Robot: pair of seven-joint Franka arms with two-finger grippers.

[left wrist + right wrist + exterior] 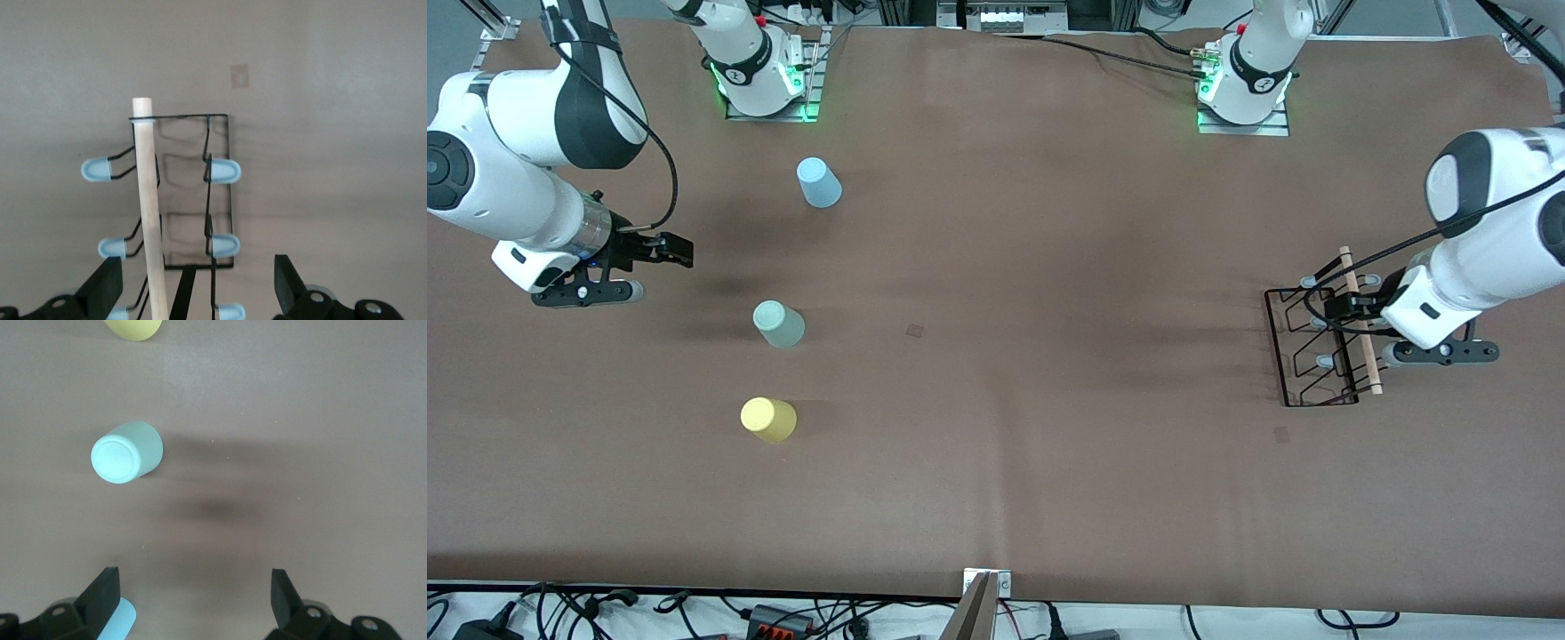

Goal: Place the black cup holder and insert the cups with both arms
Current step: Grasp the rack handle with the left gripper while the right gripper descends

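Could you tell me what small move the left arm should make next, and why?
Probably lower the left gripper and close on the wooden rod handle: its open fingers already straddle the handle of the black cup holder, which is not yet gripped.

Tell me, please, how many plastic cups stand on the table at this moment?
3, all toward the right arm's end. The light blue cup is farthest from the front camera, the pale green cup sits in the middle, and the yellow cup is nearest. None appears hidden.
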